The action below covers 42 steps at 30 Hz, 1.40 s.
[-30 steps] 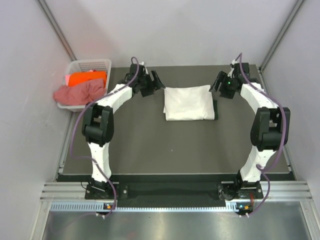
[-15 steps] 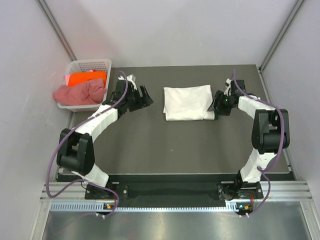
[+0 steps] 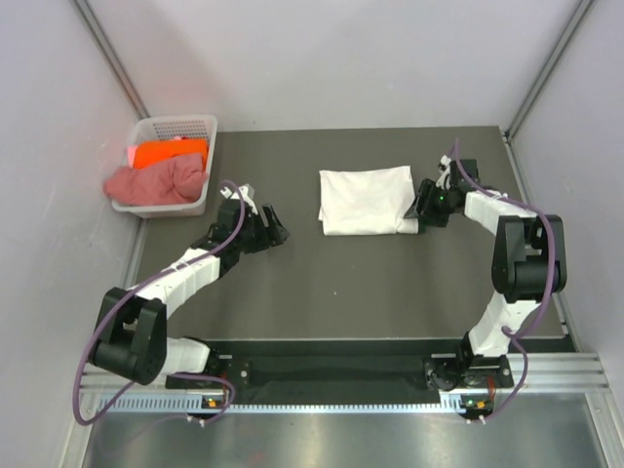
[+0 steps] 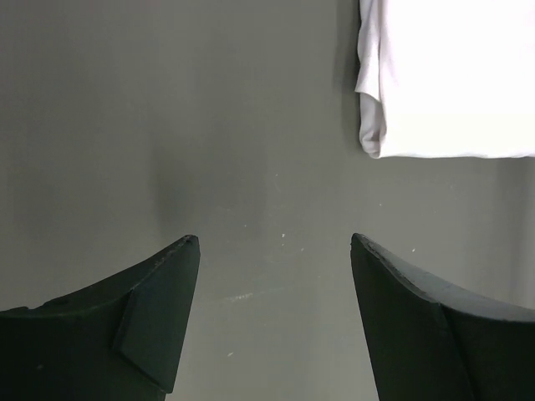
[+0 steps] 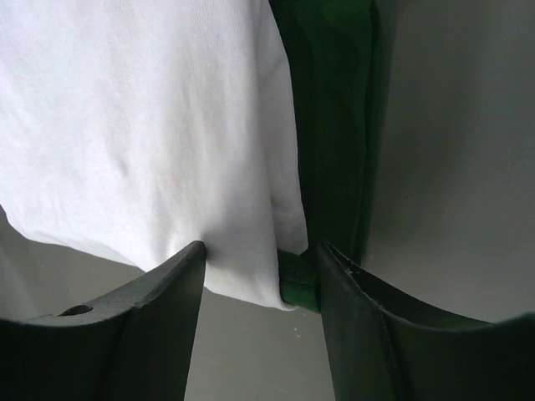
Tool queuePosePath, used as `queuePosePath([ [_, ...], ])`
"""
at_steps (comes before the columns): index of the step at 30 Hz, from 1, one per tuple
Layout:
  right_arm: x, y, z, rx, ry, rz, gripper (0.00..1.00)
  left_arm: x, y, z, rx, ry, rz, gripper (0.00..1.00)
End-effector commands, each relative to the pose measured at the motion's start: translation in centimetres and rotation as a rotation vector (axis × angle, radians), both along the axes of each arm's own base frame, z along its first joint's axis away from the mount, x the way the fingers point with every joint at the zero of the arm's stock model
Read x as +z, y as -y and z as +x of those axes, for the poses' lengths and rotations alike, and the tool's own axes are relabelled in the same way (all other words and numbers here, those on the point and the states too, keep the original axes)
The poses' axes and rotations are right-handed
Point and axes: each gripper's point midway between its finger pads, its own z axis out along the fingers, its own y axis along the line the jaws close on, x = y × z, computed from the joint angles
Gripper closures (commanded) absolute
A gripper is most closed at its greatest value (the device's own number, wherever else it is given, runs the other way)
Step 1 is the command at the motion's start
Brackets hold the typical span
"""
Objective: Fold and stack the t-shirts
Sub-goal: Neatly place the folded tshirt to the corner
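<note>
- Dark table, pale walls.
- One white t-shirt at the parted right gripper.
- Orange t-shirt, pink t-shirt — one basket, behind the parted left gripper.

White t-shirt: folded into a flat rectangle, lying far centre on the bench, with dark green cloth along its right edge. Orange t-shirt and pink t-shirt: crumpled in the basket, the pink one spilling over its rim.
</note>
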Motion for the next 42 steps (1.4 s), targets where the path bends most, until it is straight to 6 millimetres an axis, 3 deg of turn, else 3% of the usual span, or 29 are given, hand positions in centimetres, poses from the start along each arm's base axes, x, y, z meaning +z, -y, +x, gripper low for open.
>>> queuePosePath([
  [1, 1.7, -0.6, 1.1, 0.029, 0.082, 0.014, 0.46, 2.6, 0.5, 1.4, -0.006, 0.133, -0.028, 0.23],
  [4, 1.5, -0.8, 1.2, 0.034, 0.080, 0.023, 0.53, 2.7, 0.7, 1.6, -0.018, 0.130, -0.030, 0.23],
  [15, 0.0, -1.1, 0.7, 0.039, 0.041, 0.036, 0.60, 2.1, 0.3, 1.6, -0.007, 0.114, -0.001, 0.24],
  [19, -0.6, -0.8, 0.5, 0.033, 0.022, 0.022, 0.78, 2.1, 0.3, 1.6, -0.005, 0.118, -0.005, 0.24],
  [21, -1.0, -0.2, 0.6, 0.014, 0.003, -0.011, 0.99, 2.0, 0.3, 1.6, -0.006, 0.117, -0.005, 0.24],
  [22, -1.3, 0.2, 0.2, -0.002, -0.022, -0.031, 1.00, 2.0, 0.2, 1.6, -0.004, 0.117, -0.003, 0.24],
  [25, -1.5, 2.4, 0.1, -0.063, -0.037, -0.109, 1.00, 1.8, 0.3, 1.5, -0.009, 0.112, -0.002, 0.24],
  [34, 0.0, 15.9, -1.3, -0.414, -0.084, -0.347, 1.00, 1.4, 0.8, 1.2, -0.028, 0.112, -0.031, 0.25],
  [37, 2.2, 22.3, -1.8, -0.582, -0.101, -0.534, 1.00, 1.1, 1.0, 0.9, -0.040, 0.099, -0.040, 0.25],
  [38, 3.3, 23.4, -1.1, -0.614, -0.083, -0.559, 1.00, 1.1, 1.1, 0.9, -0.041, 0.097, -0.040, 0.25],
  [40, 4.2, 25.8, -2.1, -0.706, -0.112, -0.646, 1.00, 0.8, 1.1, 0.7, -0.046, 0.087, -0.041, 0.25],
  [42, 5.4, 26.6, -2.5, -0.777, -0.097, -0.668, 0.89, 0.6, 1.1, 0.7, -0.046, 0.085, -0.042, 0.25],
])
